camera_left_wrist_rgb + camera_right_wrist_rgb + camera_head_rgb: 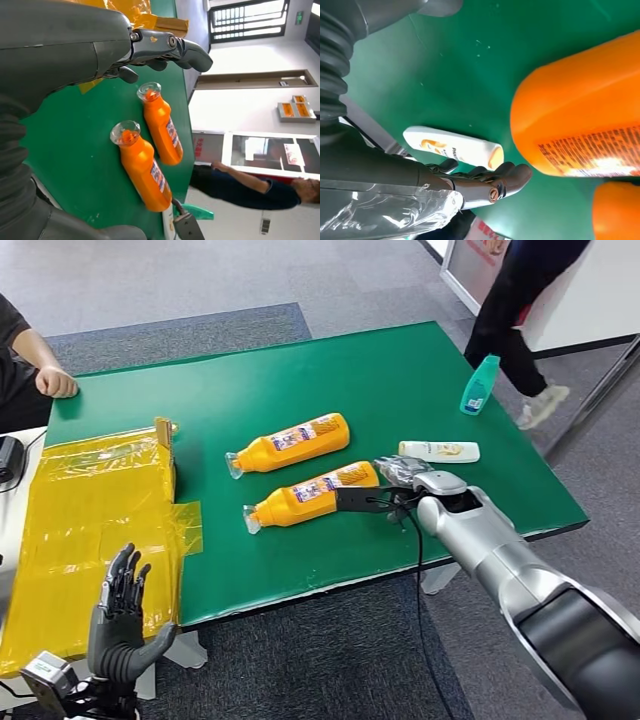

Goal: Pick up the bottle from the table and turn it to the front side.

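Two orange bottles with clear caps lie on their sides on the green table. The nearer bottle has my right hand at its base, dark fingers stretched flat toward it and holding nothing. Whether the fingertips touch the base is unclear. That rounded orange base is seen close up in the right wrist view, printed label showing. The farther bottle lies parallel behind it. My left hand is raised at the table's near left, fingers spread and empty.
A white tube lies just beyond my right hand, and a teal bottle stands at the far right edge. Yellow plastic wrap covers the left end. A person's hand rests on the far left corner; another person walks past at back right.
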`<state>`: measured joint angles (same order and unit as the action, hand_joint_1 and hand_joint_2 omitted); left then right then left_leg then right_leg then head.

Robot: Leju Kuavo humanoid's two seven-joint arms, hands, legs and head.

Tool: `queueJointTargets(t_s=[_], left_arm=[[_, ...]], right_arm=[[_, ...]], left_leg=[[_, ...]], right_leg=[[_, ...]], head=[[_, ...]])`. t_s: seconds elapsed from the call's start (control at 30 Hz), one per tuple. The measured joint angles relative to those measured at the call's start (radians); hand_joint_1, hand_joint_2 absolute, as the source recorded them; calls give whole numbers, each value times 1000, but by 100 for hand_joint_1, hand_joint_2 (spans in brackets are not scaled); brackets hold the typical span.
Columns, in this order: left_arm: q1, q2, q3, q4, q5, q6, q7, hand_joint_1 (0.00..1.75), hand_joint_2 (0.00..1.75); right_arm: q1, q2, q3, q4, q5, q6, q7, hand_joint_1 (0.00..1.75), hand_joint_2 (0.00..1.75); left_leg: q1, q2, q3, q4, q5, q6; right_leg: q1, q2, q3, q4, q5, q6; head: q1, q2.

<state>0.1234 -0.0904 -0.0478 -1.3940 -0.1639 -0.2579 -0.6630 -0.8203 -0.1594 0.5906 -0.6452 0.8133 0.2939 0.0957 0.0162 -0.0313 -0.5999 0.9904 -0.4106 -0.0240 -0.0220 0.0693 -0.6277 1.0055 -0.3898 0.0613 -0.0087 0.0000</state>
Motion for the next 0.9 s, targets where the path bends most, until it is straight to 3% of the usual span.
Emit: queueJointTargets(t_s=[0.9], left_arm=[[-10, 3, -30, 22, -27, -4, -1, 0, 175]], right_arm=[[-67, 127, 12, 83, -51, -76, 21, 0, 175]], left_leg=[[0, 0, 0, 0, 1, 0]], right_leg=[[0, 0, 0, 0, 0, 0]], head=[[0, 0]])
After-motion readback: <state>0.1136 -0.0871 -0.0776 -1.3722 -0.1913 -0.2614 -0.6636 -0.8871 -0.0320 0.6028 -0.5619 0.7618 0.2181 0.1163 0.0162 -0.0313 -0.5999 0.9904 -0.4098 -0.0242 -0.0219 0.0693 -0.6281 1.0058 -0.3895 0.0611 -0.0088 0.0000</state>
